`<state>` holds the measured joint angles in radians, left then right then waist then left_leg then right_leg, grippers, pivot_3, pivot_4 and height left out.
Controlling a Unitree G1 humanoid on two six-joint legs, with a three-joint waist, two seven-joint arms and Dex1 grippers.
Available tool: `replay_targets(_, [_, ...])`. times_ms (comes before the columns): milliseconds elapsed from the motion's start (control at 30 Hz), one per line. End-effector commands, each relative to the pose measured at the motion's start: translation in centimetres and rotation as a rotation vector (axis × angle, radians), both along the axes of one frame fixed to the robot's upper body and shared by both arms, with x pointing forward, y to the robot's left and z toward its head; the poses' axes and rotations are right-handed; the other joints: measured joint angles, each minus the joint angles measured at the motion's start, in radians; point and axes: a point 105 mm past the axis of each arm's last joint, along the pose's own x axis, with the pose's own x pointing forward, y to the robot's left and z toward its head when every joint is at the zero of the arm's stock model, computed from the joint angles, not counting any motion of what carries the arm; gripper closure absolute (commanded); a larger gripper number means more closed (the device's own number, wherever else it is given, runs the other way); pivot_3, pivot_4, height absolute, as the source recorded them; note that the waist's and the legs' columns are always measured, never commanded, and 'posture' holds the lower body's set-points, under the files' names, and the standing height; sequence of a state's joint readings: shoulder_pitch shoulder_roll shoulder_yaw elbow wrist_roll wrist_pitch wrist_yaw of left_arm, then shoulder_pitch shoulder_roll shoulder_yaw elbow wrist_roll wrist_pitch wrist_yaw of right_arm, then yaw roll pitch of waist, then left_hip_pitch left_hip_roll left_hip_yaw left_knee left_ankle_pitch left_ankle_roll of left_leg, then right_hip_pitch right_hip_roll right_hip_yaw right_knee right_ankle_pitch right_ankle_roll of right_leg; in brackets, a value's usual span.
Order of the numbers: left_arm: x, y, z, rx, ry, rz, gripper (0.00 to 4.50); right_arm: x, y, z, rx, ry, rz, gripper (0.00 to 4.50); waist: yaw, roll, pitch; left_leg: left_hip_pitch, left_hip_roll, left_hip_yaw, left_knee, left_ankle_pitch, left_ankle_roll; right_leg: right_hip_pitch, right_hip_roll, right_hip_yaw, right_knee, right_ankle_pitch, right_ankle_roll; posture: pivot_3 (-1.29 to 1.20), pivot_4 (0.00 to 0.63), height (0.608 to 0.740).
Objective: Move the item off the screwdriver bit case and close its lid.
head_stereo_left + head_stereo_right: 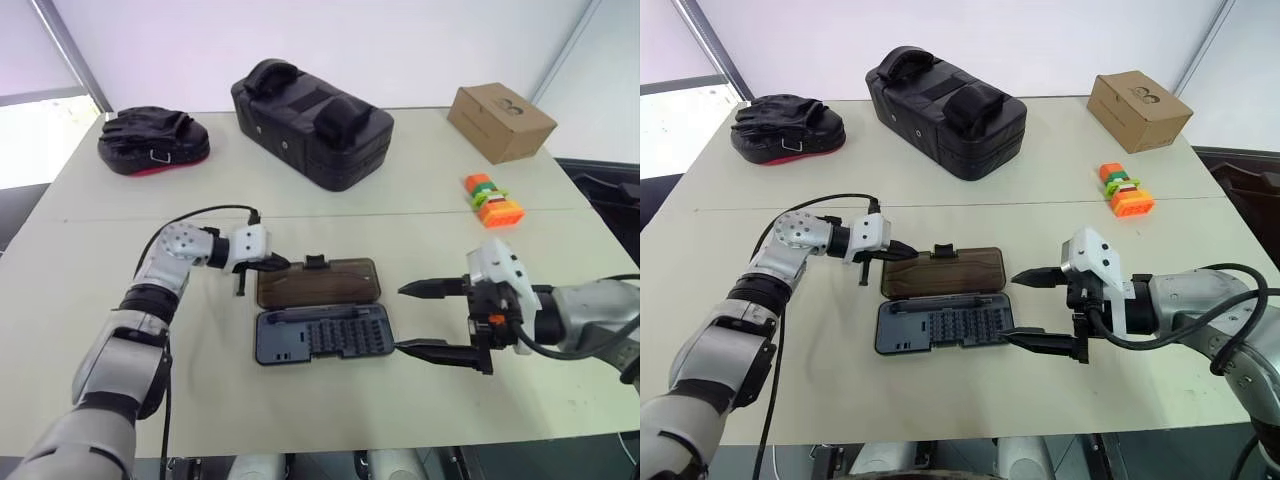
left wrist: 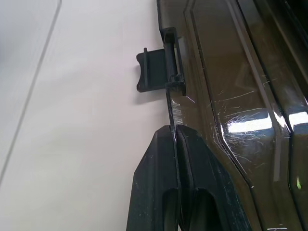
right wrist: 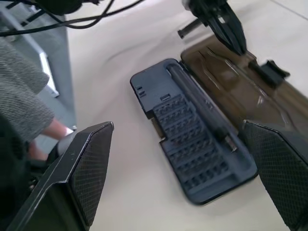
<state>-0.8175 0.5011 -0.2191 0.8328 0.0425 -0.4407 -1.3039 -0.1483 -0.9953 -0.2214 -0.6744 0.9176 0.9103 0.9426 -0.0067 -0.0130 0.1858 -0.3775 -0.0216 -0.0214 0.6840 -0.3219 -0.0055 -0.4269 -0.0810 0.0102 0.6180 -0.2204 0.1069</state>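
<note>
The screwdriver bit case lies open in the middle of the table. Its dark blue base, holding rows of bits, is nearer to me. The smoky brown lid lies flat behind it, with the latch at the far edge. My left gripper is at the lid's left end, and its fingers are shut on the lid's thin edge. My right gripper stands open just right of the case, touching nothing. An orange and green item rests on the table far to the right, apart from the case.
A large black padded bag and a black mitt lie at the back of the table. A cardboard box sits at the back right. A person's hand and grey sleeve show beside the table edge.
</note>
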Motion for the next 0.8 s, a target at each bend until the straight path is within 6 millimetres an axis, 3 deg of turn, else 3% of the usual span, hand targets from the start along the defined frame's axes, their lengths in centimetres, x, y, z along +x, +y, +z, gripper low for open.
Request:
replay_targets(33, [-0.9,-0.6,0.0,0.013,-0.006,-0.059,4.47,-0.1,0.2,0.7,-0.003,-0.028,0.029,0.0,0.0,0.0,0.0,0.0,0.0,0.0,0.0,0.0,0.0,0.0,0.0,0.0,0.0,0.0,0.0,0.0,0.15,0.74])
replay_targets(700, [-1.3,-0.2,-0.6,0.008,0.047,0.016,4.47,1.1,-0.4,0.0,-0.023,-0.039,-0.004,0.0,-0.001,0.0,0.0,0.001,0.0,0.0,0.0,0.0,0.0,0.0,0.0,0.0,0.001,0.0,0.0,0.0,0.15,0.74])
replay_targets(800, [-1.3,-0.1,-0.6,0.016,0.051,0.018,3.57,1.2,-0.4,-0.1,-0.027,-0.04,-0.008,0.0,-0.001,0.0,0.0,0.001,0.0,0.0,0.0,0.0,0.0,0.0,0.0,0.0,0.001,0.0,0.0,0.0,0.15,0.74])
